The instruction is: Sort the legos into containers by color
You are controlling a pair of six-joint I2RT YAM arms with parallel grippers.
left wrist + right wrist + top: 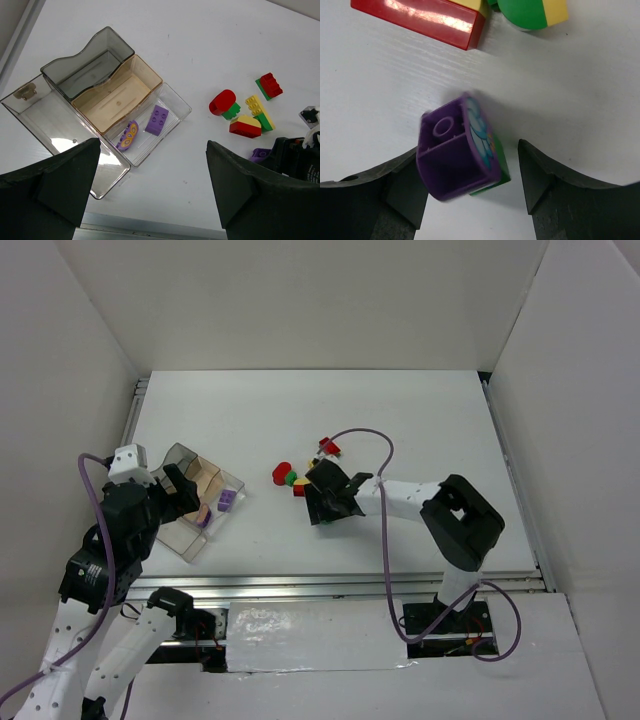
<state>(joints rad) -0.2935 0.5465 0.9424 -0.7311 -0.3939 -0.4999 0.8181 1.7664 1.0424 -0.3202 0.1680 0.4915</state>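
the purple brick (454,155) lay tipped between the fingers of the right gripper (468,150), its hollow underside facing the wrist camera and a little blurred. it sat against one finger with a clear gap to the other, so the jaws were spread and had not clamped it. i could not tell whether it rested flat on the table (420,420). a sliver of a green piece (500,172) showed under its edge.

just past the fingertips lay a red brick (420,20) and a rounded green-and-yellow piece (532,11). they were probably the reason the gripper sat so low and close, to single out one brick from the heap.

well off to that gripper's left stood the tray (112,100). two purple pieces (157,120) lay in the clear compartment just ahead of the left gripper (152,145), so this brick likely belonged there. the left gripper hung over the tray with its fingers wide apart, holding nothing.
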